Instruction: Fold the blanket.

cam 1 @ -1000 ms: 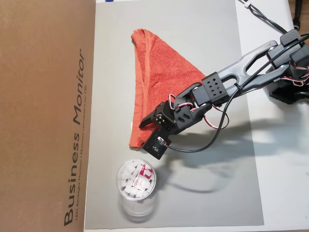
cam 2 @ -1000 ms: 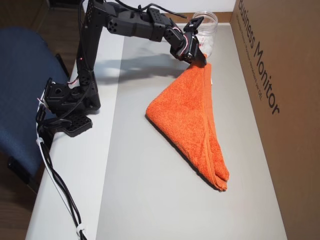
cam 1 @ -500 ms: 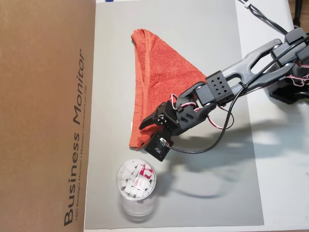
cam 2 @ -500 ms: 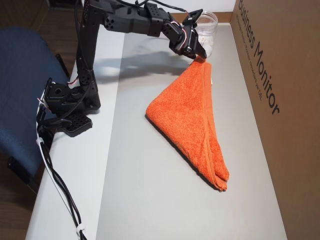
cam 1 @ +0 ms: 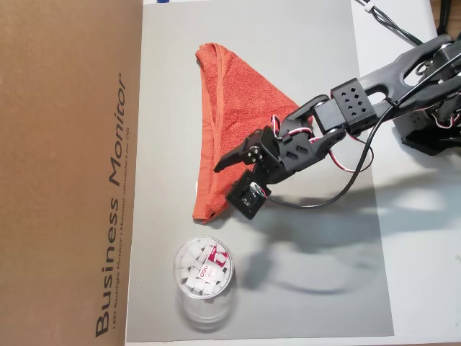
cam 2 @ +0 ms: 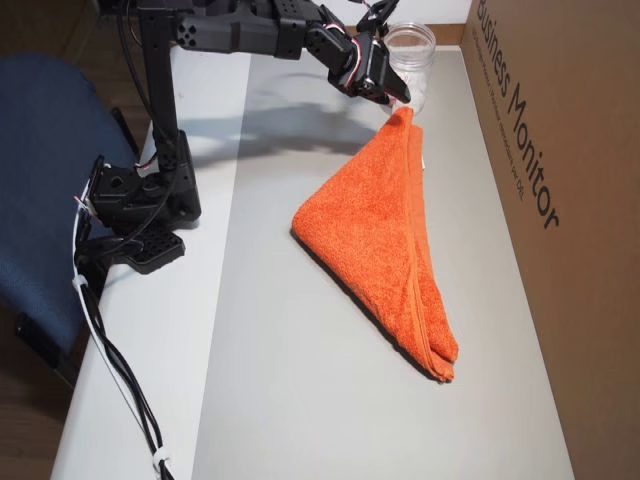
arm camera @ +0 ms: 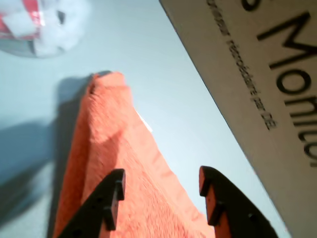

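Note:
The orange-red blanket [cam 1: 238,101] lies on the grey mat, folded into a long triangle. It also shows in another overhead view [cam 2: 370,230]. My gripper [cam 1: 227,166] hangs over the triangle's end nearest the plastic cup. In the wrist view the gripper [arm camera: 162,173] is open and empty, its two black fingertips [arm camera: 117,184] spread above the blanket [arm camera: 114,148], whose corner points toward the cup. A small white tag [arm camera: 145,123] peeks out at the blanket's edge. In another overhead view the gripper [cam 2: 385,85] sits just above that corner.
A clear plastic cup [cam 1: 203,277] of white pieces stands just beyond the blanket's corner [cam 2: 410,50]. A large brown cardboard box [cam 1: 65,173] borders the mat along one side [cam 2: 560,150]. The arm's base [cam 2: 140,200] with cables is clamped at the table edge beside a blue chair [cam 2: 40,150].

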`<state>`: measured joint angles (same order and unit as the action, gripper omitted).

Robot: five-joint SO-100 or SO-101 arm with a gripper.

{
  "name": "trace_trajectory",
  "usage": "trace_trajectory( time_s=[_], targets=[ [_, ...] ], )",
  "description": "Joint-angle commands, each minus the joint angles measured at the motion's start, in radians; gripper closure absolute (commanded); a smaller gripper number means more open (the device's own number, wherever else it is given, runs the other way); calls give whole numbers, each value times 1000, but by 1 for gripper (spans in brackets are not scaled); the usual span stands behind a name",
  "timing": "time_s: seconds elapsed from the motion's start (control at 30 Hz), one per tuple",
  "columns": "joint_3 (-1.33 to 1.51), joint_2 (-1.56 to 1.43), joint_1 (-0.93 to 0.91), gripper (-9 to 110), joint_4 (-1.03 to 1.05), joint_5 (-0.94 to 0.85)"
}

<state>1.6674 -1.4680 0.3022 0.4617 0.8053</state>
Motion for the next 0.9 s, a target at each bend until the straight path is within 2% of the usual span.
trace_trajectory(
  time_s=[0.0,0.13,0.6,0.87],
  targets=[
    [11,-109,-12,86,-3,71],
    [58,-184,-38,86,-3,190],
    [287,-471,-213,86,-3,397],
    [390,-623,-319,96,-3,433]
  ],
)
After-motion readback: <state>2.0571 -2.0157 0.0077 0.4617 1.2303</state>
